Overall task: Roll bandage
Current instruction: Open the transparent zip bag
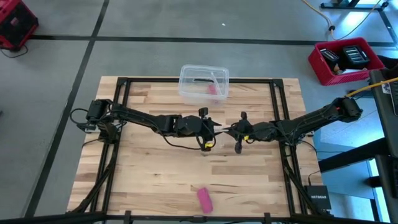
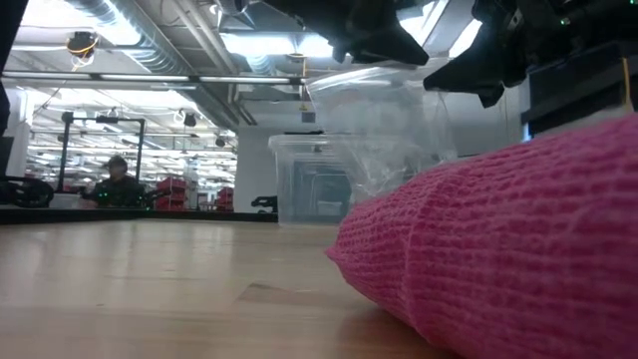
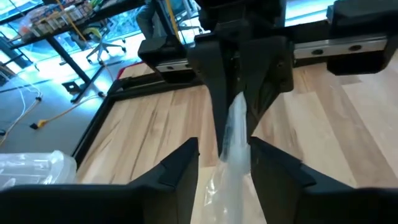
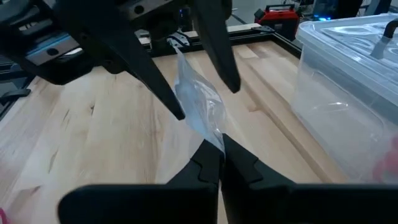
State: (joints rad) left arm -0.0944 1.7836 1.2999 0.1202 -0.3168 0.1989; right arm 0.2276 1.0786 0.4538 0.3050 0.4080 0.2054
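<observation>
With my right gripper (image 4: pixel 219 163) pinched on the clear plastic wrapper (image 4: pixel 198 106) and my left gripper (image 3: pixel 225 163) spread around it, a careless tug could tear it, while the pink bandage (image 1: pixel 204 199) lies untouched at the table's (image 1: pixel 149 168) near edge.

I'm seeing clear plastic box (image 1: pixel 204 82) sitting at table's (image 1: pixel 149 168) 12 o'clock edge; red crate (image 1: pixel 345 61) lying off-table, 2 o'clock.

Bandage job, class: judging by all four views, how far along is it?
Done: the bandage lies bare near the table's front edge, apparently compact. In hand: the right gripper pinches the clear wrapper; the left gripper stands open around it. Left: neither gripper touches the bandage, so any rolling remains.
</observation>
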